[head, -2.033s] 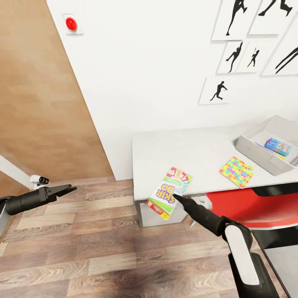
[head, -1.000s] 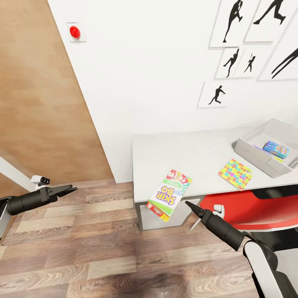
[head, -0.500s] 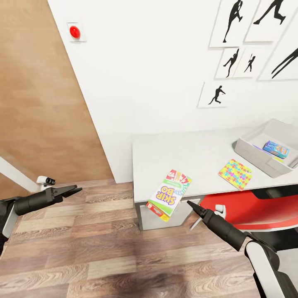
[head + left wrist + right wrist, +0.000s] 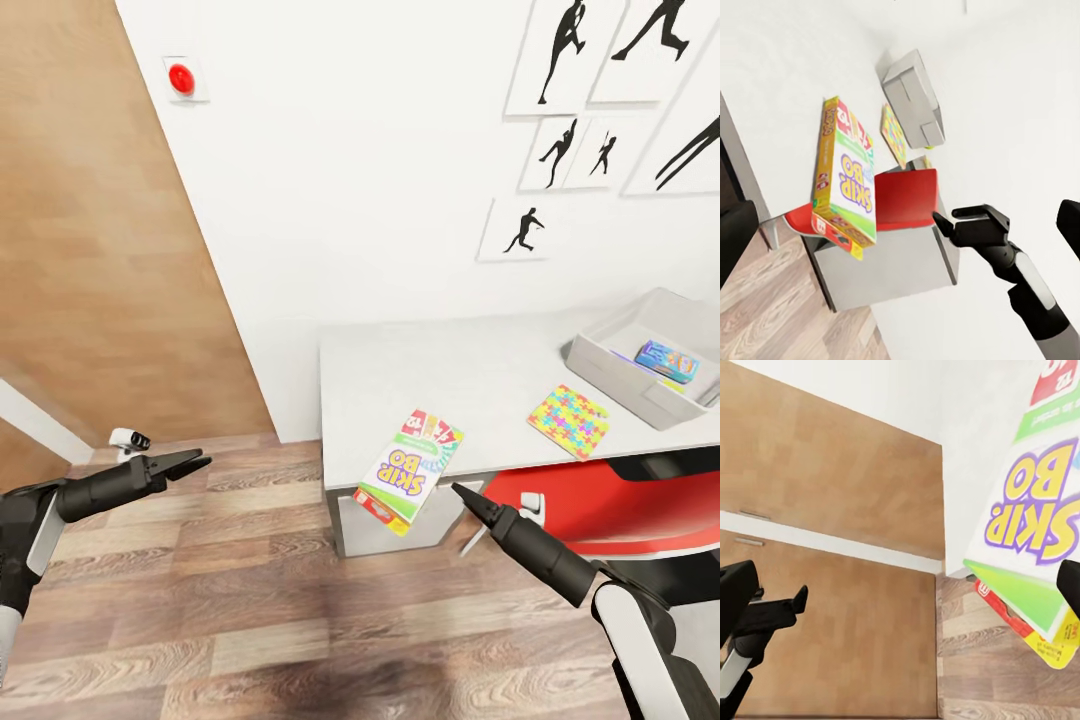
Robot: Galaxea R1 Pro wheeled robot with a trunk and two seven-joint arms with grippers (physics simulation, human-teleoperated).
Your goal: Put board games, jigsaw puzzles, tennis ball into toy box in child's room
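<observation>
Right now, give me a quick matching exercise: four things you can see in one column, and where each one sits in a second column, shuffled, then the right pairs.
Things
1. Skip-Bo box
2. jigsaw puzzle
3. blue game box
4. red chair

Places
A. inside the toy box
B. tucked under the table
C. flat on the tabletop, in front of the toy box
D. at the table's front edge, one end hanging past it

Pairs: 1-D, 2-C, 3-A, 4-B
</observation>
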